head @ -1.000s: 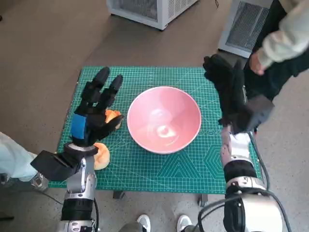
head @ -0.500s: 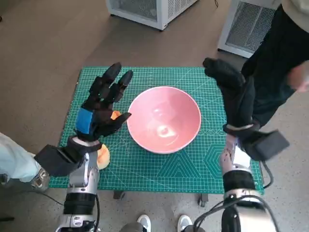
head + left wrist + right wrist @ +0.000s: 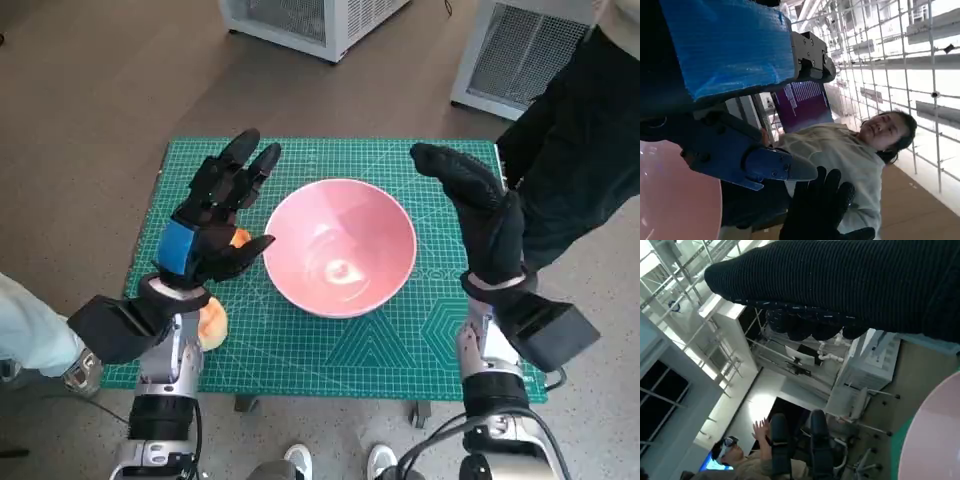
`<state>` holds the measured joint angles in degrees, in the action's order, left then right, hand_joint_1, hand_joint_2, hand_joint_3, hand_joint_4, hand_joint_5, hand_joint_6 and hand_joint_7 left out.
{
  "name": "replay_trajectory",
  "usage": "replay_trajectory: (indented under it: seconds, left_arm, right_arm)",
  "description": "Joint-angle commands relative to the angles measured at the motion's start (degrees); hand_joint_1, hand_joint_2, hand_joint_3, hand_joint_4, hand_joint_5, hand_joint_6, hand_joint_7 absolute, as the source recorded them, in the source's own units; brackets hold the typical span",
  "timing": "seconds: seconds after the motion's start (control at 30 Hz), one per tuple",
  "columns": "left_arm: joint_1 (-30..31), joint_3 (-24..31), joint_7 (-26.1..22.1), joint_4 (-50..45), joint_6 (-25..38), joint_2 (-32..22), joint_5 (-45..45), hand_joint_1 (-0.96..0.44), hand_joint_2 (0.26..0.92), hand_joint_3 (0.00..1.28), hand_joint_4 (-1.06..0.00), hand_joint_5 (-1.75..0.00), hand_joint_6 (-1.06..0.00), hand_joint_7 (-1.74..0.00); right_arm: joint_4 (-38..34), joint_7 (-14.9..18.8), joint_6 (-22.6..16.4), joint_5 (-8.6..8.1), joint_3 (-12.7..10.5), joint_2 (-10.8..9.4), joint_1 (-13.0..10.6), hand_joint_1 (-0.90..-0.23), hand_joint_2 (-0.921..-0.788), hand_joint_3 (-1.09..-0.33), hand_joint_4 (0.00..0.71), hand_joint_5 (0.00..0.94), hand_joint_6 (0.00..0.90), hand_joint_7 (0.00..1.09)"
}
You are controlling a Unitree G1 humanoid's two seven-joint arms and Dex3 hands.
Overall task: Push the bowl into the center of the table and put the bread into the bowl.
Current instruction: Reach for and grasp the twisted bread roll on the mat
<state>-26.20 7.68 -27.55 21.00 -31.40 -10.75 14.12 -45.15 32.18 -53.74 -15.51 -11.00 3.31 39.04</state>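
Observation:
A pink bowl (image 3: 340, 246) stands near the middle of the green cutting mat (image 3: 330, 345). My left hand (image 3: 215, 215) is raised beside the bowl's left rim, fingers spread and holding nothing. Under it an orange-tan piece of bread (image 3: 211, 322) lies on the mat, partly hidden, with a second orange bit (image 3: 238, 238) showing between the fingers. My right hand (image 3: 478, 212) is lifted to the right of the bowl, fingers apart, empty. The left wrist view shows the bowl's rim (image 3: 685, 200) and the gloved right hand (image 3: 822, 210); the right wrist view shows the rim (image 3: 935, 440).
A person in dark clothes (image 3: 575, 150) stands at the table's right rear corner. White cabinets (image 3: 310, 20) sit on the floor behind the table. Another person's pale sleeve (image 3: 25, 330) is at the left edge. Feet (image 3: 335, 460) show under the front edge.
Both hands have risen and turned their palms toward the bowl; the left moved up and slightly right, the right moved toward the front of the table. The bowl has not moved.

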Motion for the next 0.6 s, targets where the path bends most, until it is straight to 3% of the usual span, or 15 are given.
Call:
replay_trajectory:
  seconds: [0.03, 0.1, 0.17, 0.23, 0.4, 0.6]
  left_arm:
    - [0.8, 0.2, 5.3, -7.2, 4.5, -9.1, -15.0, -0.41, 0.846, 0.1, -0.21, 0.0, -0.2, -0.25]
    - [2.2, 0.3, 7.8, -14.6, 12.6, -14.6, -26.6, -0.32, 0.762, 0.05, -0.16, 0.0, -0.23, -0.16]
    - [2.7, 0.4, 8.5, -18.2, 17.5, -16.5, -31.1, -0.31, 0.735, 0.03, -0.14, 0.0, -0.24, -0.13]
    - [2.6, 0.5, 8.2, -21.0, 23.2, -18.1, -34.7, -0.16, 0.706, 0.02, -0.12, 0.0, -0.25, -0.1]
    - [1.2, -0.4, 6.6, -22.4, 29.9, -20.7, -38.2, 0.01, 0.695, 0.01, -0.11, 0.0, -0.29, -0.05]
    - [-0.1, -2.6, 4.6, -24.0, 36.5, -22.8, -41.1, 0.06, 0.699, 0.01, -0.13, -0.01, -0.31, -0.03]
  right_arm:
    - [0.3, -1.4, 1.2, 0.77, 0.5, 0.4, -1.8, -0.799, -0.921, -0.782, 0.207, 0.0, 0.054, 0.51]
    - [0.3, -1.7, 1.5, 0.79, 0.7, 0.4, -1.9, -0.8, -0.921, -0.783, 0.206, 0.0, 0.051, 0.52]
    - [0.3, -1.8, 1.7, 0.72, 0.7, 0.4, -1.9, -0.802, -0.921, -0.783, 0.206, 0.0, 0.049, 0.52]
    - [0.3, -1.8, 1.8, 0.55, 0.7, 0.3, -1.8, -0.803, -0.921, -0.784, 0.206, 0.0, 0.047, 0.53]
    - [0.1, -2.3, 1.7, 0.72, 0.8, 0.3, -1.7, -0.802, -0.921, -0.784, 0.205, 0.0, 0.043, 0.53]
    - [-0.2, -3.2, 1.5, 1.25, 1.1, 0.5, -1.6, -0.8, -0.921, -0.785, 0.206, 0.0, 0.038, 0.54]
